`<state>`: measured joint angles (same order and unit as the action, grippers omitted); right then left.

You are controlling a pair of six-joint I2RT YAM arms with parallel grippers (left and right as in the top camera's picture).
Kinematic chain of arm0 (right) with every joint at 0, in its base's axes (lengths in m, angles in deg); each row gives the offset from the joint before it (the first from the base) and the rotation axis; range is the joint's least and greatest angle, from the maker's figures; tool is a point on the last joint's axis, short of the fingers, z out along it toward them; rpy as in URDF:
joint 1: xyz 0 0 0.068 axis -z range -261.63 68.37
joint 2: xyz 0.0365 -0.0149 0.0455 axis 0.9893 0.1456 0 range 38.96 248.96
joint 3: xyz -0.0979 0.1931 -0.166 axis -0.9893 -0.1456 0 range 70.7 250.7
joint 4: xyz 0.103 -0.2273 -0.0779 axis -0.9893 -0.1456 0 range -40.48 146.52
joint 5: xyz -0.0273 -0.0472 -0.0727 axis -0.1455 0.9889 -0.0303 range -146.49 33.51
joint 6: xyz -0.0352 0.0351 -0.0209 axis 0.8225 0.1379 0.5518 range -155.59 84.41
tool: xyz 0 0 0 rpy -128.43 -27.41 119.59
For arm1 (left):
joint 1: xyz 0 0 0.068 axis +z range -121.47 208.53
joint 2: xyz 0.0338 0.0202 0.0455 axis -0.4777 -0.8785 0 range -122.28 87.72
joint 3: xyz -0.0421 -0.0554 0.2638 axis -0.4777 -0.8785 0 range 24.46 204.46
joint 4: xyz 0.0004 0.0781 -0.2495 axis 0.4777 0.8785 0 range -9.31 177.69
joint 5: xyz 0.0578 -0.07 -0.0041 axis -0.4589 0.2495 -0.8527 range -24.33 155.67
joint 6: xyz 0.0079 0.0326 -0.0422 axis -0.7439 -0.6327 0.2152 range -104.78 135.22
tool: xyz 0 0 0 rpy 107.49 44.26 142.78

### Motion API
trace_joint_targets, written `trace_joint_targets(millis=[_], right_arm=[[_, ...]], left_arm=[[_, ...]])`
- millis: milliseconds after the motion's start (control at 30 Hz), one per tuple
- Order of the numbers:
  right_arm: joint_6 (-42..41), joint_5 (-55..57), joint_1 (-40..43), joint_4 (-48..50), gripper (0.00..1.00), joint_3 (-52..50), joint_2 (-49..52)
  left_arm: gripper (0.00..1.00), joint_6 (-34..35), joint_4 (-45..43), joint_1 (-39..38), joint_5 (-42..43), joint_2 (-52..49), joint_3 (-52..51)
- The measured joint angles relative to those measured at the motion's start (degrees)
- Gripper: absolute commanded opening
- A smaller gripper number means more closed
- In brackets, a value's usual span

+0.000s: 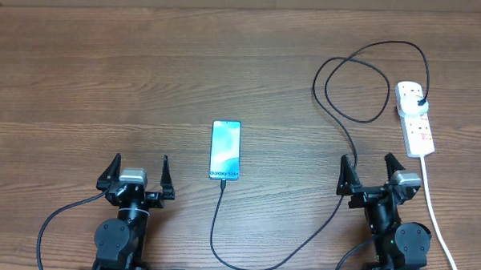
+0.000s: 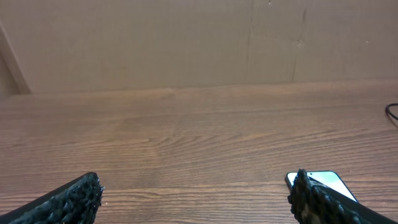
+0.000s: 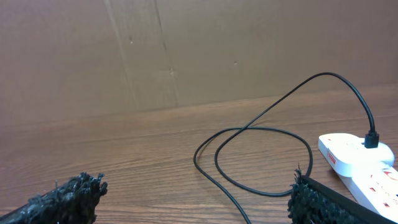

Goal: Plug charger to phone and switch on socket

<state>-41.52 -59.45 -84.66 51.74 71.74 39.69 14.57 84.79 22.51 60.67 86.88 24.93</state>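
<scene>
Socket (image 1: 415, 119) at 1 o'clock of right jaws, spread like left jaws. Charger (image 1: 213, 226) looks seated in phone (image 1: 225, 150); switch-on prob. needs one jaw tip pressed squarely, lightly.

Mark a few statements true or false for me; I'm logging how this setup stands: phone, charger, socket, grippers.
1. The phone has its screen lit. True.
2. The left gripper holds the charger. False: it is open and empty, apart from the cable.
3. The charger's black plug sits in the socket. True.
4. The socket lies to the left of the phone. False: it lies to the phone's right, beyond the open right gripper.
</scene>
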Motion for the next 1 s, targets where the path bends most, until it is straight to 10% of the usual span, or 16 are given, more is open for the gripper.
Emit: trace_joint_targets(millis=[1000], right_arm=[[0.0,0.02,0.0,0.02,1.0,0.0,0.0]], left_arm=[[1.0,0.0,0.0,0.0,0.0,0.0,0.0]])
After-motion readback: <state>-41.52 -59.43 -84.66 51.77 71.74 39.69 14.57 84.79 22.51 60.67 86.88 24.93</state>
